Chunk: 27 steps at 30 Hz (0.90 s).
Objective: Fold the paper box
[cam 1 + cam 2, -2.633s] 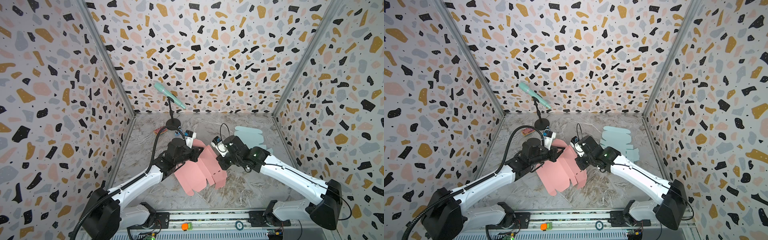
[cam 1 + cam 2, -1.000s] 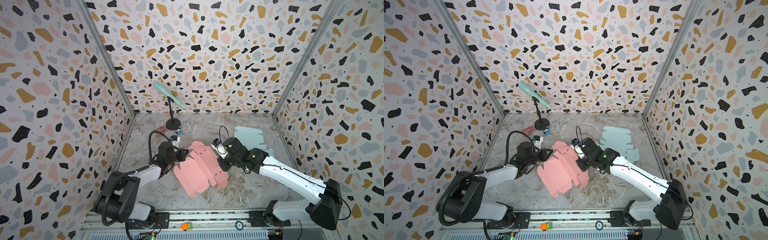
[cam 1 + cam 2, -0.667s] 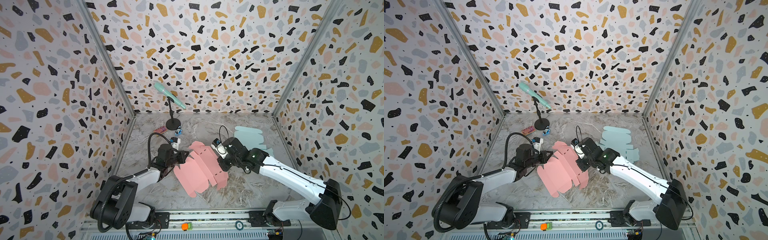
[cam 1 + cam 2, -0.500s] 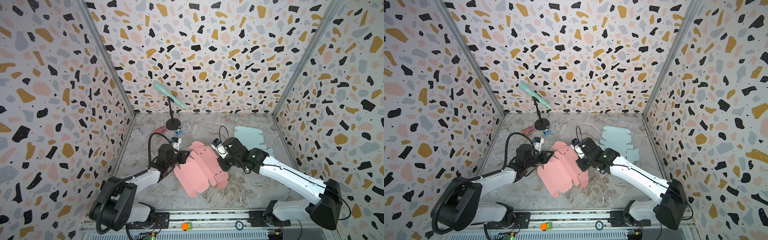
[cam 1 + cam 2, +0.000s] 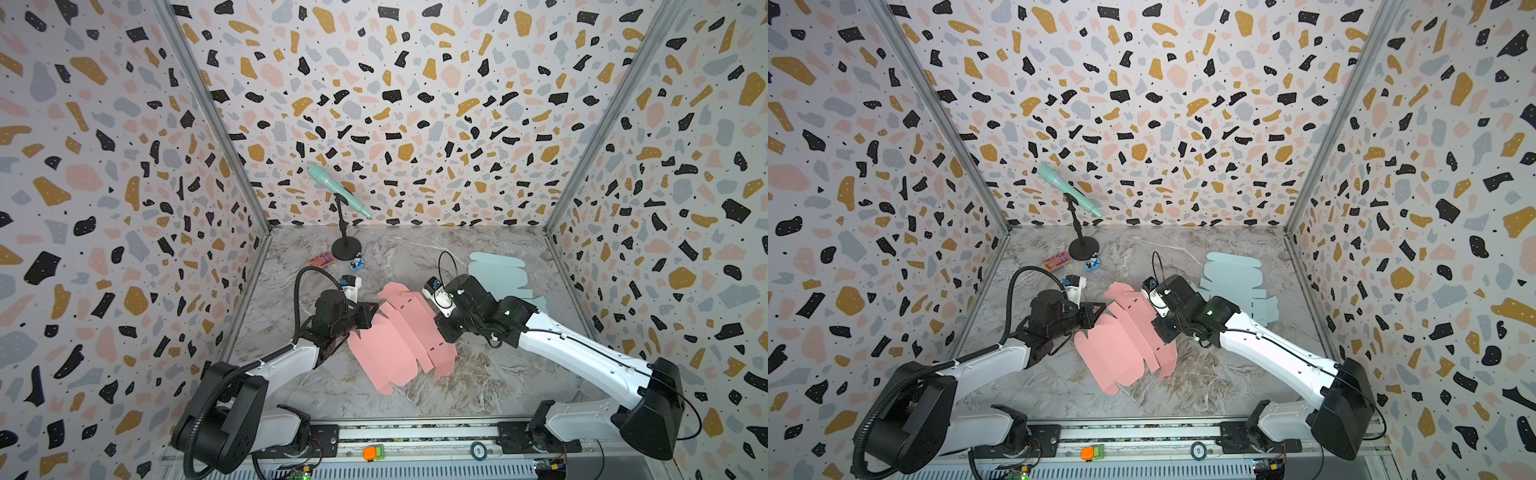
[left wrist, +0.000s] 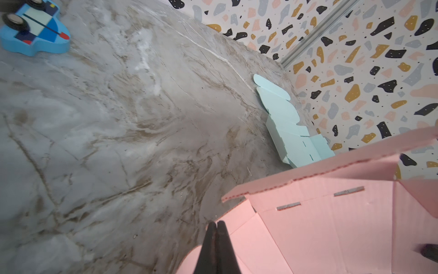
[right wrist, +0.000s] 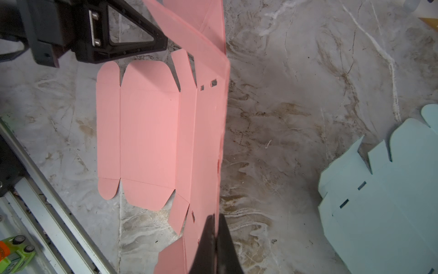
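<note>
The paper box [image 5: 399, 340] [image 5: 1121, 349] is a pink die-cut sheet lying mostly flat mid-table. Its long right-hand panel is tipped up on edge [image 7: 208, 132], while the rest lies flat [image 7: 149, 132]. My right gripper [image 5: 444, 336] [image 7: 215, 217] is shut on that raised panel's edge, which runs between its fingers. The left gripper [image 5: 373, 309] [image 6: 216, 224] is shut. Its tips rest at the sheet's far left flap [image 6: 237, 218], and no paper shows between them. In the right wrist view its black triangular fingers [image 7: 142, 40] point at the raised panel.
A light-blue flat box sheet [image 5: 498, 274] [image 7: 391, 189] lies at the back right. A black microphone stand [image 5: 345, 249], a blue toy car [image 5: 357, 262] [image 6: 35, 30] and a small red item [image 5: 321, 260] sit at the back left. The metal rail [image 5: 374, 453] runs along the front.
The left gripper pulled back off the sheet to the left, and is now at its left edge. The right gripper has kept hold of the raised panel without moving.
</note>
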Motion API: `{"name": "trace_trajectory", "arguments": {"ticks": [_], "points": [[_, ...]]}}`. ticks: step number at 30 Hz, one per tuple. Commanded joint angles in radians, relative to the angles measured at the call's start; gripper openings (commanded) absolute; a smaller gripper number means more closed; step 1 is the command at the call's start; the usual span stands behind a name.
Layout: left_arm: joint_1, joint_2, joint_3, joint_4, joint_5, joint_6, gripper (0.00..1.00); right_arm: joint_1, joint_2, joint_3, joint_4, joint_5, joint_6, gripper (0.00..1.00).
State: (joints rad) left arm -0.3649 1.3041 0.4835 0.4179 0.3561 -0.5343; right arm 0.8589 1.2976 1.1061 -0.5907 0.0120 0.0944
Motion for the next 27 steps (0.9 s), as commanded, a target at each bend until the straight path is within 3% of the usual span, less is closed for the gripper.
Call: {"name": "trace_trajectory", "arguments": {"ticks": [1,13,27], "points": [[0.006,0.028,0.033,0.002,-0.042,0.026,0.00,0.003,-0.016,0.017,-0.002,0.002,-0.007,0.00],[-0.005,0.087,0.070,0.048,0.014,0.071,0.00,0.005,-0.014,0.004,0.013,-0.009,-0.006,0.00],[-0.046,0.026,0.027,0.017,0.009,0.075,0.00,0.004,-0.009,0.011,0.014,-0.007,-0.004,0.00]]}}
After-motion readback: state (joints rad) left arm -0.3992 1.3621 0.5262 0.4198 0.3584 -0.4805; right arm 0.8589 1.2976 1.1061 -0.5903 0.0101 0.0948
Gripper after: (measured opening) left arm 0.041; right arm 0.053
